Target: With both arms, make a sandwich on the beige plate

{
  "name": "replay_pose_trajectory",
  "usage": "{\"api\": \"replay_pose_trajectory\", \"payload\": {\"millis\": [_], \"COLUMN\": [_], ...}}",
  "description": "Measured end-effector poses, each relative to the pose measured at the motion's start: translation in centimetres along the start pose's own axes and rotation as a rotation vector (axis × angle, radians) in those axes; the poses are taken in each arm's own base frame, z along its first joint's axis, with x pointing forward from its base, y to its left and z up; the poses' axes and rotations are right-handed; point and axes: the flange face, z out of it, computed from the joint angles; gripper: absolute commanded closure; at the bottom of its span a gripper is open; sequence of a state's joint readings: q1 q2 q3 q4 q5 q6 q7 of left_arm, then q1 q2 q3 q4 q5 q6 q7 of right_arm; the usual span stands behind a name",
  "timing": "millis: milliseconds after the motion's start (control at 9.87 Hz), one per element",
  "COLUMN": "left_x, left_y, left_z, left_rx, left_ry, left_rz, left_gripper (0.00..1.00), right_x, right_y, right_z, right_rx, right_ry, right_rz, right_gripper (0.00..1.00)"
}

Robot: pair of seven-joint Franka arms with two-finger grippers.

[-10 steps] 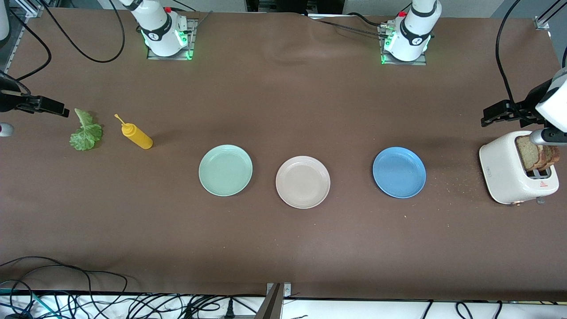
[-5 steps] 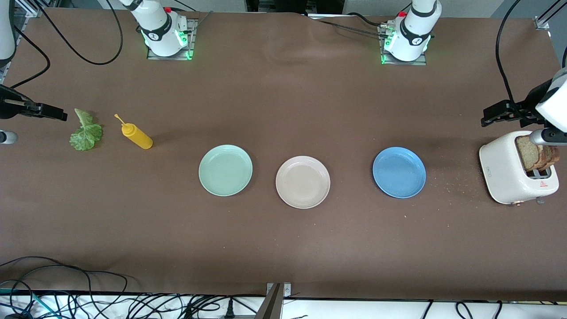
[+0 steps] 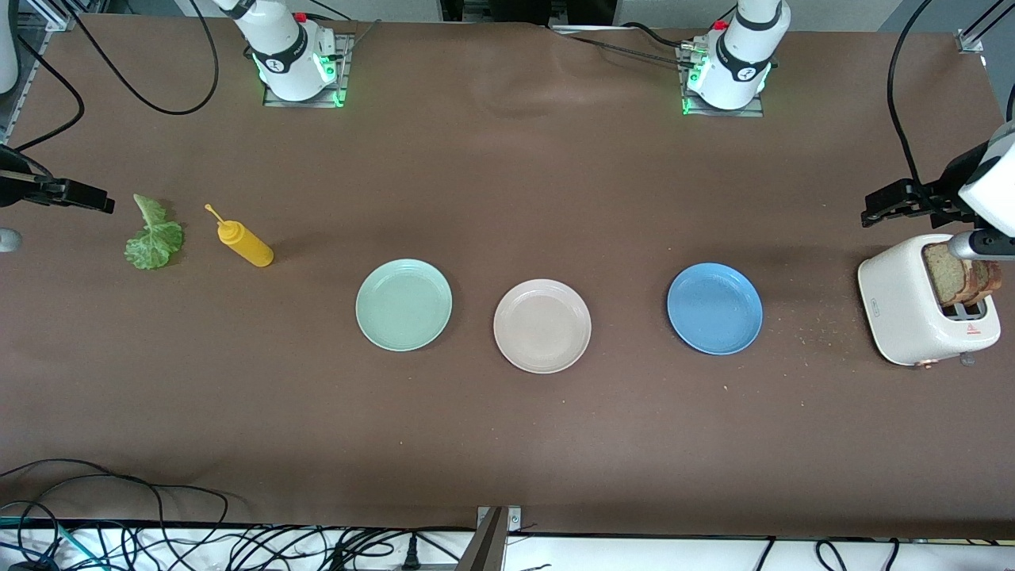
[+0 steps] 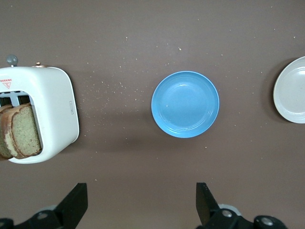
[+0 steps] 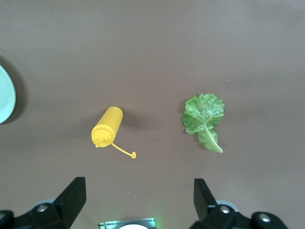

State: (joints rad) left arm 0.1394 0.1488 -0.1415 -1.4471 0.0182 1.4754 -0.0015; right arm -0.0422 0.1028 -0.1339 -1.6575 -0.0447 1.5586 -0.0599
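The beige plate (image 3: 542,325) lies bare in the middle of the table, between a mint green plate (image 3: 404,304) and a blue plate (image 3: 714,308); its edge shows in the left wrist view (image 4: 291,90). Brown bread slices (image 3: 947,274) (image 4: 24,136) stand in a white toaster (image 3: 912,313) (image 4: 55,112) at the left arm's end. A green lettuce leaf (image 3: 153,238) (image 5: 204,117) lies at the right arm's end. My left gripper (image 3: 904,202) (image 4: 142,191) hangs open high over bare cloth by the toaster and blue plate (image 4: 185,104). Over bare cloth by the lettuce, my right gripper (image 3: 71,194) (image 5: 139,186) is open and holds nothing.
A yellow squeeze bottle (image 3: 242,242) (image 5: 107,126) lies on its side beside the lettuce. Crumbs dot the brown cloth between the toaster and the blue plate. Cables trail along the table's edge nearest the front camera. The mint plate's rim (image 5: 5,95) shows in the right wrist view.
The right gripper has drifted slightly toward its end of the table. The left arm, the plates, the bread and the lettuce have not moved.
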Motion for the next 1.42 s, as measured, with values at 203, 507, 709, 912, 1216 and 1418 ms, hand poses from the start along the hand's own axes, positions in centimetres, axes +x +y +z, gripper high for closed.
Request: {"api": "replay_pose_trajectory", "payload": {"millis": [203, 507, 709, 912, 1216, 1418], "left_x": [0.0, 0.0, 0.0, 0.0, 0.0, 0.0], "left_y": [0.0, 0.0, 0.0, 0.0, 0.0, 0.0], "left_z": [0.0, 0.0, 0.0, 0.0, 0.0, 0.0], "left_rx": [0.0, 0.0, 0.0, 0.0, 0.0, 0.0], "left_ry": [0.0, 0.0, 0.0, 0.0, 0.0, 0.0], "left_rz": [0.0, 0.0, 0.0, 0.0, 0.0, 0.0], "left_gripper": [0.0, 0.0, 0.0, 0.0, 0.0, 0.0], "right_x": [-0.03, -0.09, -0.11, -0.13, -0.14, -0.14], "right_y": [0.17, 0.78, 0.88, 0.88, 0.88, 0.88], "right_z": [0.01, 0.06, 0.08, 0.1, 0.11, 0.12], "right_rx": [0.0, 0.002, 0.002, 0.002, 0.002, 0.002], "right_ry": [-0.001, -0.003, -0.004, -0.007, -0.008, -0.008], "right_rz": [-0.004, -0.01, -0.009, -0.012, -0.017, -0.018], "right_gripper": [0.0, 0.0, 0.0, 0.0, 0.0, 0.0]}}
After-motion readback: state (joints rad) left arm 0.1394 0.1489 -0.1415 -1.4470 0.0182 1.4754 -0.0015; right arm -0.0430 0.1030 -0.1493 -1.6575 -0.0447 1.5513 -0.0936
